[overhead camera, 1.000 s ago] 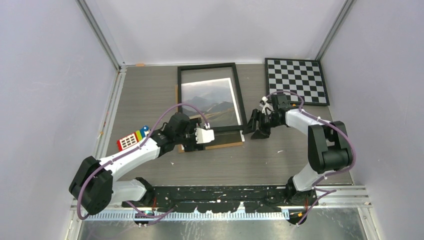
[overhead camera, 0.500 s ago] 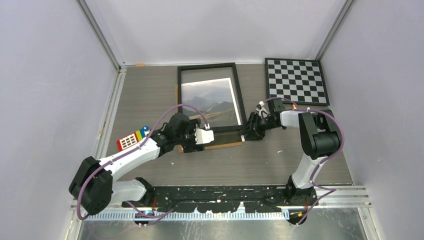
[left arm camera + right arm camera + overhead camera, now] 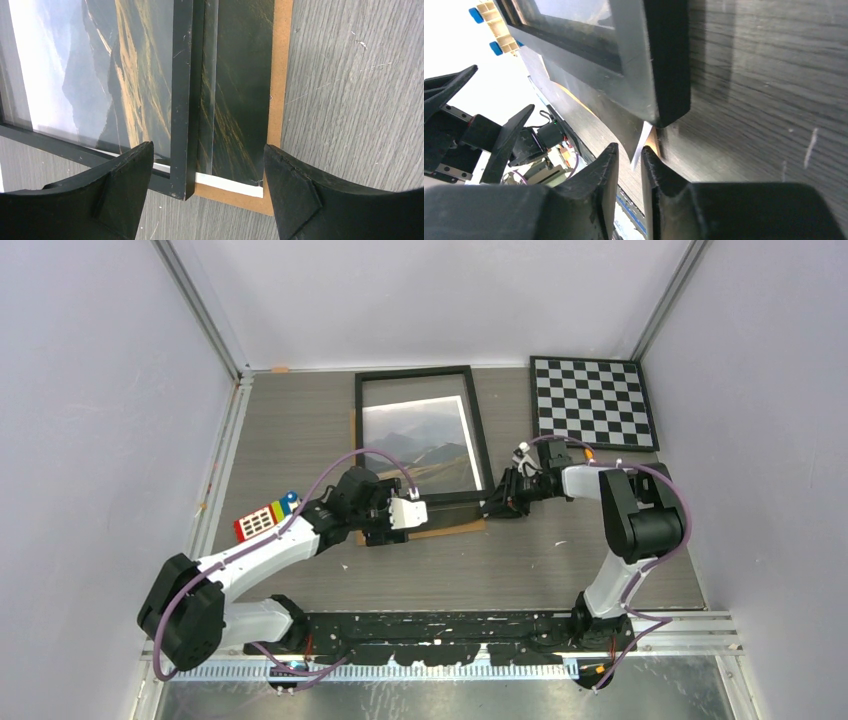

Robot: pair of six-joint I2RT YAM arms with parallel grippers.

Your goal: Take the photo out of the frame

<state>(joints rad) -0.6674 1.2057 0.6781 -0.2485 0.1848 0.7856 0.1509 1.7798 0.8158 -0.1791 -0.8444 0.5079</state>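
Though partly under black frame [image 3: 415, 371], mountain photo [image 3: 418, 435], white corner inside narrow right tool [image 3: 629, 150]; left tool [image 3: 207, 152] wide.

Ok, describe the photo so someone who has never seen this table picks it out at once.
On the grey wood table, find the black frame lying left of the checkered board. The photo shows through it and sticks out past its near edge. It alone carries a picture, grey mountains over olive-brown hills, unlike the plain brown backing board beneath.
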